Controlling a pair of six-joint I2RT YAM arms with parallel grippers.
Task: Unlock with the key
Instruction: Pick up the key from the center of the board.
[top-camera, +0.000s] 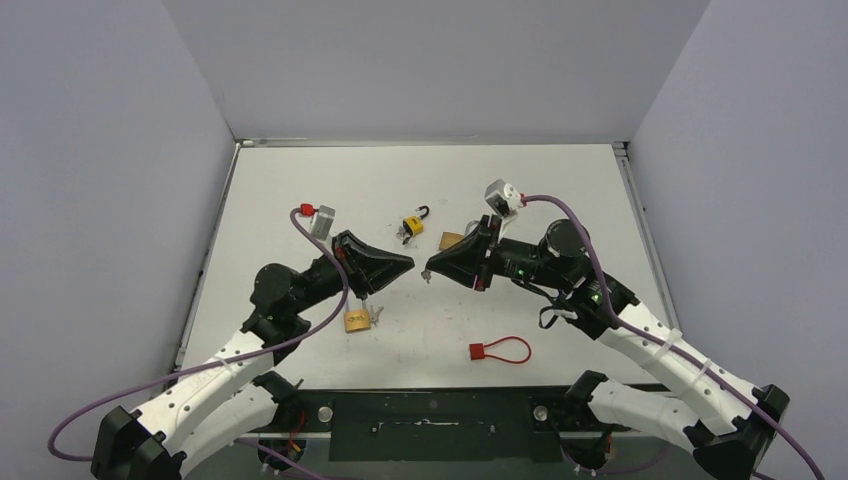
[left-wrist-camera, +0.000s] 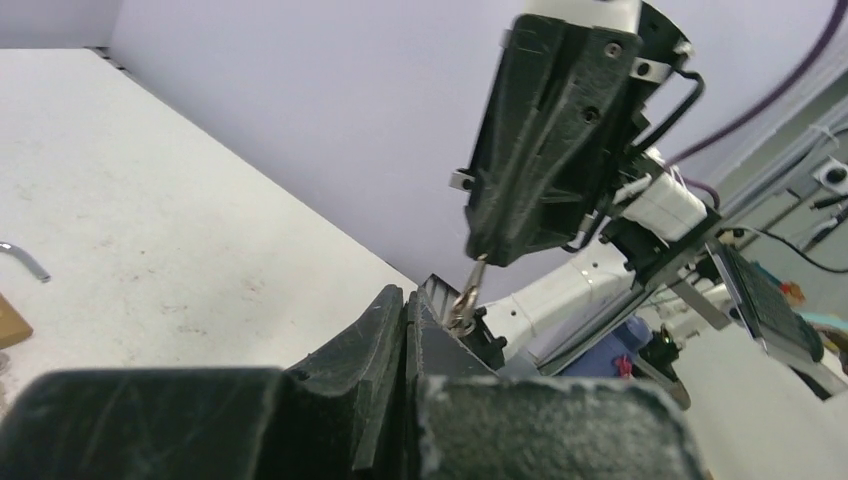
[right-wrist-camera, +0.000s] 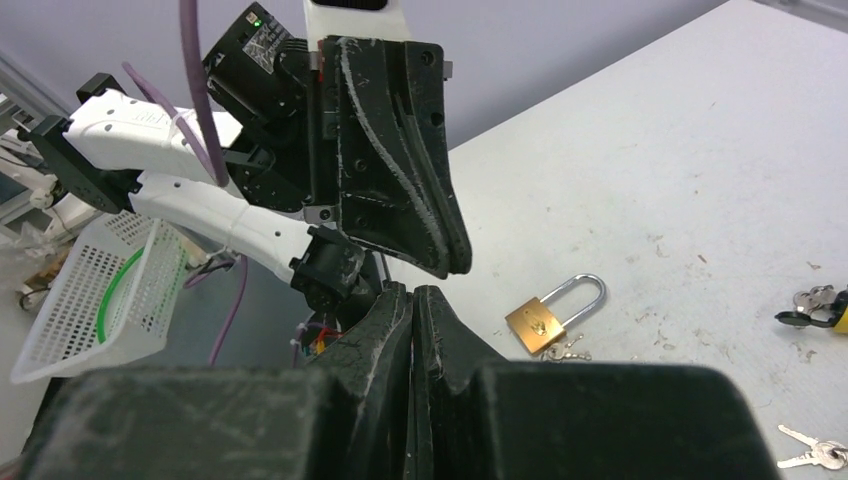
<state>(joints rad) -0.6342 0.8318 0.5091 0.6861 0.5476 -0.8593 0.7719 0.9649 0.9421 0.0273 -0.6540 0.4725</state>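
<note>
Your right end effector (top-camera: 428, 272) is pinching the key (left-wrist-camera: 467, 292). Your left end effector (top-camera: 409, 264) is closed tight, tips just short of it. The brass padlock (top-camera: 357, 320) is lying on the counter (top-camera: 560, 190) by your left arm.

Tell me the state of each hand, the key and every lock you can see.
Key: hanging from the right hand.
Right hand: shut on the key.
Left hand: shut, by the key's tip; not gripping it.
Brass padlock: lying flat, shackle shut.
Yellow padlock: shackle looks open.
Red cable lock: loop closed.
</note>
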